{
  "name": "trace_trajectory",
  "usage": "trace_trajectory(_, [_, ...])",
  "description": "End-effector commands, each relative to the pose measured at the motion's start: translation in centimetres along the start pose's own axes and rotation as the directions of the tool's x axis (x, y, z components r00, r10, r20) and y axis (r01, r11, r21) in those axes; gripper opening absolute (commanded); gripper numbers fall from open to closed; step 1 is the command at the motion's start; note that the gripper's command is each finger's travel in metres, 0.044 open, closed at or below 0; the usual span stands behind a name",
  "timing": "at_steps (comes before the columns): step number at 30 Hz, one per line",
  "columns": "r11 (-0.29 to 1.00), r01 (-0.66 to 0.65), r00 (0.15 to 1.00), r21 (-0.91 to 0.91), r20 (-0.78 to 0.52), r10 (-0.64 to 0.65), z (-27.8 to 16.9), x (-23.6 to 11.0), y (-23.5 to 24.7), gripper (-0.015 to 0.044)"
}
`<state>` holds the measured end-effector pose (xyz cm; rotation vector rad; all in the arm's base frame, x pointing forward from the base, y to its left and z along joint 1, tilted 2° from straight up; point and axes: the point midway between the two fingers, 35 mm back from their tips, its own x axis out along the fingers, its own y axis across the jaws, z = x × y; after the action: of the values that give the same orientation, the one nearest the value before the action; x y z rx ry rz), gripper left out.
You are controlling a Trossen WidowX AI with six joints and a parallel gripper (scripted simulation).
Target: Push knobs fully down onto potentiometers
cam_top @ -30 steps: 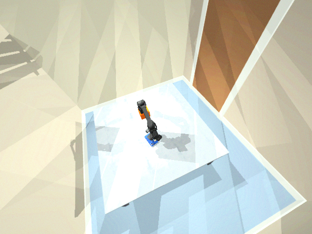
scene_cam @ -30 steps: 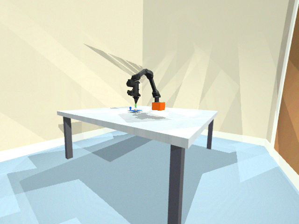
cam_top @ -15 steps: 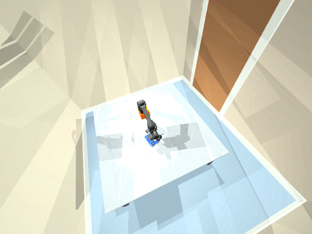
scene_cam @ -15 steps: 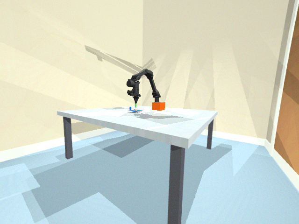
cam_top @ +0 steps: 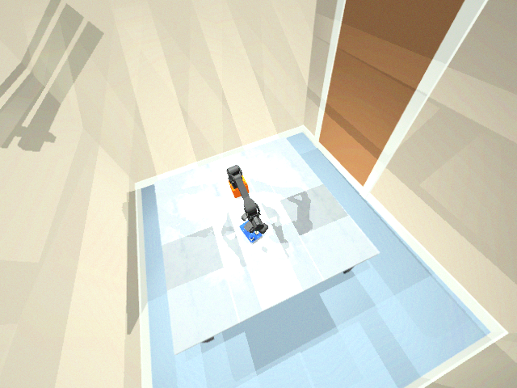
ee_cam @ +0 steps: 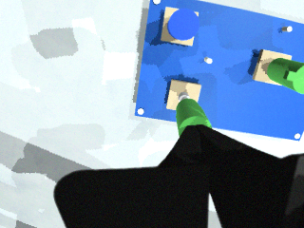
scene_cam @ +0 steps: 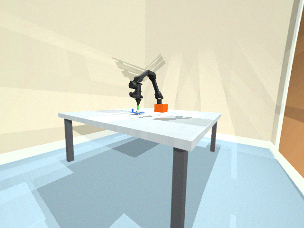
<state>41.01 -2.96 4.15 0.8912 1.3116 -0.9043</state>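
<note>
Carefully: my black gripper (ee_cam: 201, 135), fingers pressed together and empty, tops the tall green knob (ee_cam: 190, 114); an off-axis shove toward twelve o'clock could snap its tan square potentiometer (ee_cam: 184, 93) off the blue rectangular circuit board (ee_cam: 228, 90).

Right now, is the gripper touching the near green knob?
Touching. In the wrist view the shut gripper meets the top of the green knob with no gap showing, and the knob stands on its potentiometer on the board.
</note>
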Motion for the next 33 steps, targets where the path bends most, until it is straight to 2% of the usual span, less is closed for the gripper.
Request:
trace_trajectory(1, [1.000,0.002,1.000,0.002,0.003,-0.002,0.1,0.8,0.0,0.0000])
trace_trajectory(33, [1.000,0.002,1.000,0.002,0.003,-0.002,0.1,2.1,0.0,0.0000])
